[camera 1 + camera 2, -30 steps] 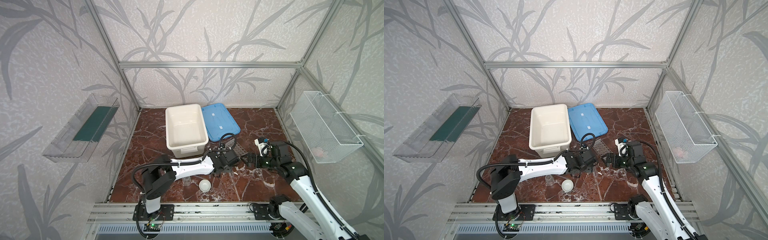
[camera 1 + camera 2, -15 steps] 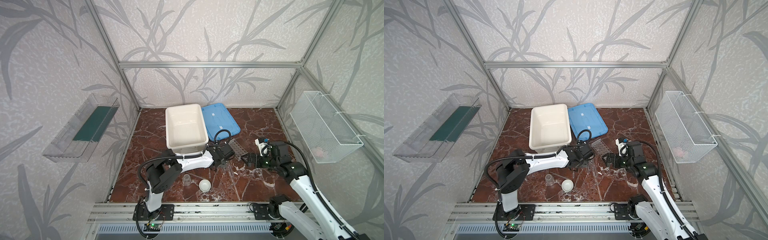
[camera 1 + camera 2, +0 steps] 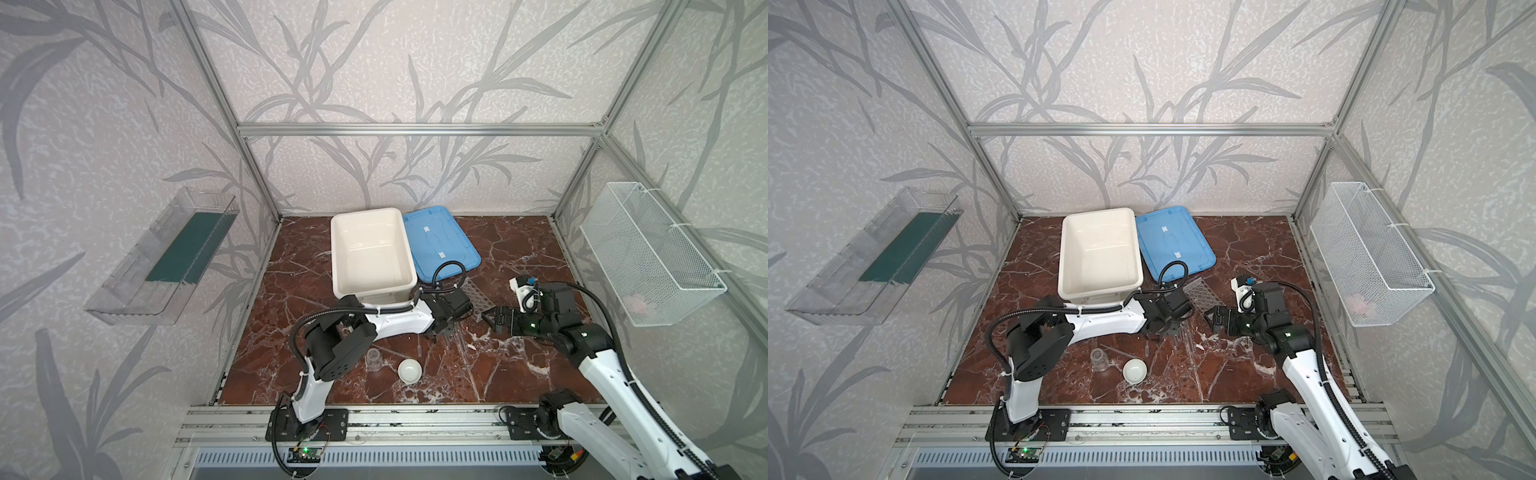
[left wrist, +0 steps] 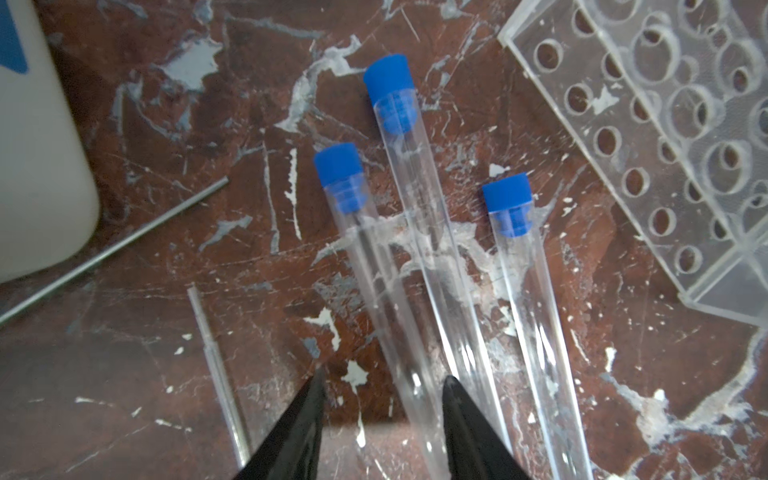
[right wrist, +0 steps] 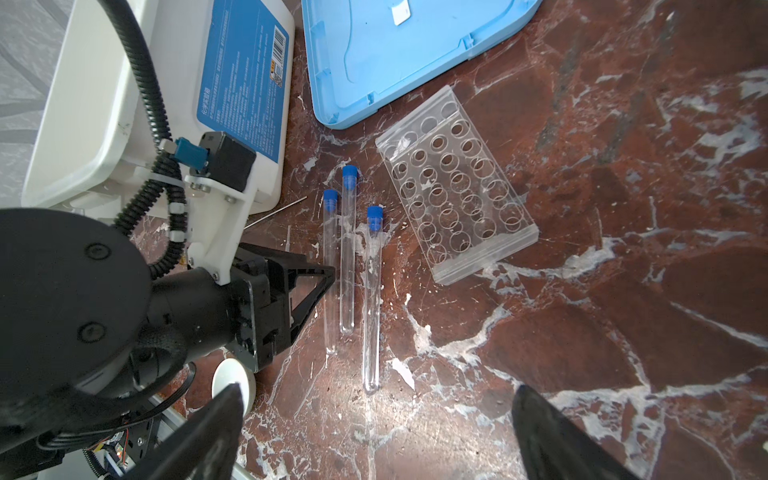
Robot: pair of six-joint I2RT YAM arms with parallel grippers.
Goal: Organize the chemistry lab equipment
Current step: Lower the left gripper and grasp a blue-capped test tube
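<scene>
Three clear blue-capped test tubes [image 5: 348,249] lie side by side on the marble floor next to the clear grid-holed rack [image 5: 457,195]. My left gripper [image 4: 384,377] hangs low over them, open. Its jaws straddle the bottom part of the outermost tube [image 4: 365,266], which runs close to one fingertip [image 4: 451,384]. My right gripper [image 5: 376,395] stands wide open and empty. In both top views a small glass jar [image 3: 374,358] and a round white dish [image 3: 409,369] sit near the front. A thin metal rod [image 4: 112,249] and a clear dropper [image 4: 216,374] lie beside the tubes.
The big white tub [image 3: 370,249] stands just behind my left arm, with its blue lid [image 3: 440,243] flat beside it. A clear shelf [image 3: 166,257] hangs on the left wall. On the right wall hangs a wire basket [image 3: 648,253].
My left gripper's jaws have narrowed and it has shifted slightly over the tubes, while its elbow swung. The right arm has stayed still.
</scene>
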